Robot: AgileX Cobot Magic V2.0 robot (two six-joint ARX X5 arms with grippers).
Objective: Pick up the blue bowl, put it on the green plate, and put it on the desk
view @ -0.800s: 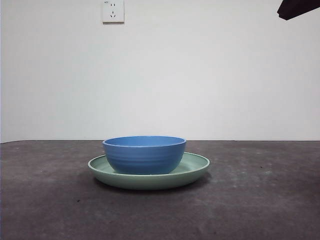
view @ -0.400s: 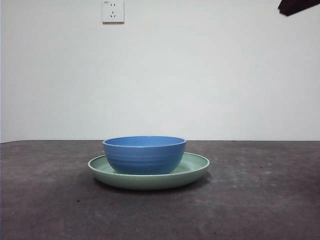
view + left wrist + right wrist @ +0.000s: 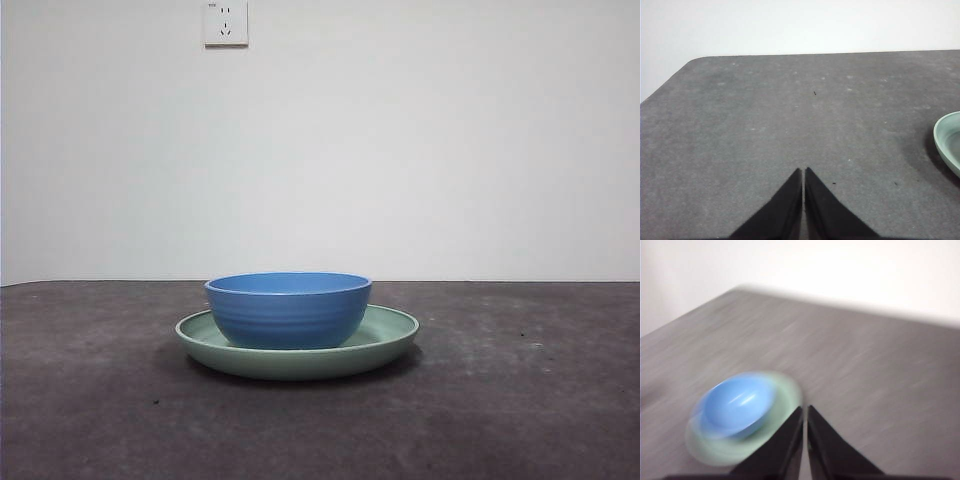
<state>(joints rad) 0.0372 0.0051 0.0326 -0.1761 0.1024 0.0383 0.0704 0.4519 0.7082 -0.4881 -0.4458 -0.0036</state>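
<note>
The blue bowl [image 3: 288, 309] is seen standing upright in the green plate [image 3: 390, 340], mouth up, its rim level; being round, it shows no long axis and no particular heading. The bowl is set a little off the plate's middle — more bare plate is left showing on one side than on the other. The plate lies flat on the worktop [image 3: 520, 400], its low rim wider than the bowl all round. A white wall socket [image 3: 226, 21] is mounted high on the wall behind.

No arm is shown in the front view.

The left claw [image 3: 803, 172] is held over bare worktop, its two black jaws pressed together tip to tip with only a hairline seam between them, and nothing is gripped. From this claw, the plate is well off to the side, only an arc of its rim [image 3: 943, 142] being caught at the frame's edge; the bowl is not seen from there.

The right claw [image 3: 805, 410] is likewise closed on nothing, jaws meeting at the tips. Its view is smeared by motion blur. The bowl [image 3: 737, 405] in the plate [image 3: 785, 400] is seen to the left of this claw's tips and well below them — far apart, with no contact made.
</note>
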